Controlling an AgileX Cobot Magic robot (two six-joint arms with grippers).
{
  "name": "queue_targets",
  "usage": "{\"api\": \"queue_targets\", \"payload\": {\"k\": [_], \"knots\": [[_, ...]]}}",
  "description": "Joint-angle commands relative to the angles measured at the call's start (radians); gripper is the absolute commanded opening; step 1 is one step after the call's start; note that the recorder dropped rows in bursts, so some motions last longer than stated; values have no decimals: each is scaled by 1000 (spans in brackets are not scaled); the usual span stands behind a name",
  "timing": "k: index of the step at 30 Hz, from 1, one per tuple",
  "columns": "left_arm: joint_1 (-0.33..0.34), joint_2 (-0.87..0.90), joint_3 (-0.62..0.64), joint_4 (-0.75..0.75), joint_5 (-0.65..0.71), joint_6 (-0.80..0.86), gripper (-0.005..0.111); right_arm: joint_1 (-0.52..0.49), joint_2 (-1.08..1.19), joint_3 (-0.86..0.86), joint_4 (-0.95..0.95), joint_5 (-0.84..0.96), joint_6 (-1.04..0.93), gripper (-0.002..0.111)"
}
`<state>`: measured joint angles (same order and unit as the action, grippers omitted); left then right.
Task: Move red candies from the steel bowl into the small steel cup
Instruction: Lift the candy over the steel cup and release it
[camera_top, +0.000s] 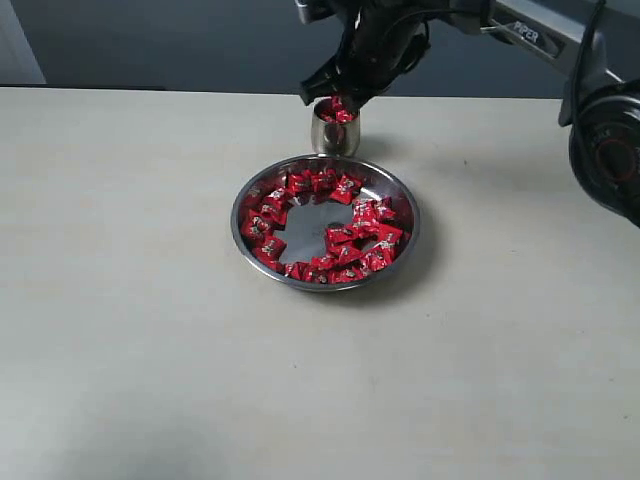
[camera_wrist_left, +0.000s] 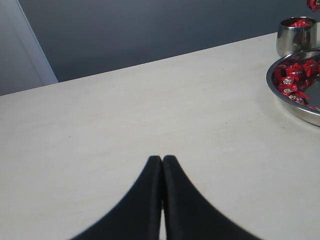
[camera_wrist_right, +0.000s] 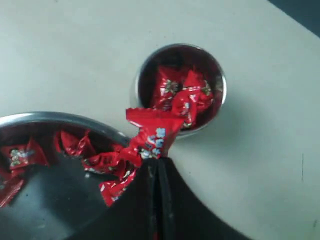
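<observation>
The steel bowl (camera_top: 242, 205) sits mid-table with many red candies (camera_top: 345, 250) ringed round its bare middle. Just behind it stands the small steel cup (camera_top: 333, 137), with a few candies (camera_wrist_right: 186, 90) inside. My right gripper (camera_top: 342, 100) hovers over the cup's mouth, shut on one red candy (camera_wrist_right: 152, 132) that hangs from its tips (camera_wrist_right: 157, 162). The candy dangles over the cup's rim (camera_wrist_right: 141, 75) on the bowl (camera_wrist_right: 50, 116) side. My left gripper (camera_wrist_left: 162, 159) is shut and empty, high over bare table well to the side of the bowl (camera_wrist_left: 292, 106) and the cup (camera_wrist_left: 289, 41).
The pale tabletop (camera_top: 130, 330) stretches wide on every side of the bowl. A dark wall (camera_top: 150, 40) runs behind the table's far edge. The right arm (camera_top: 530, 35) reaches in from the upper right.
</observation>
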<state>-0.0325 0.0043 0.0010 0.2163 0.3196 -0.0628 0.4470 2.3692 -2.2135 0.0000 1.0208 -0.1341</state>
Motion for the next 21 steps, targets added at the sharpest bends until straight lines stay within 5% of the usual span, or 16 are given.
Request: {"api": "queue_targets", "payload": {"k": [1, 17, 21], "knots": [[0, -4, -1, 3, -7, -5, 0, -41, -4, -8, 91, -69, 4, -1], [0, -4, -1, 3, -7, -5, 0, -52, 82, -8, 142, -213, -9, -1], [0, -4, -1, 3, -7, -5, 0, -52, 82, -8, 143, -234, 7, 13]]}}
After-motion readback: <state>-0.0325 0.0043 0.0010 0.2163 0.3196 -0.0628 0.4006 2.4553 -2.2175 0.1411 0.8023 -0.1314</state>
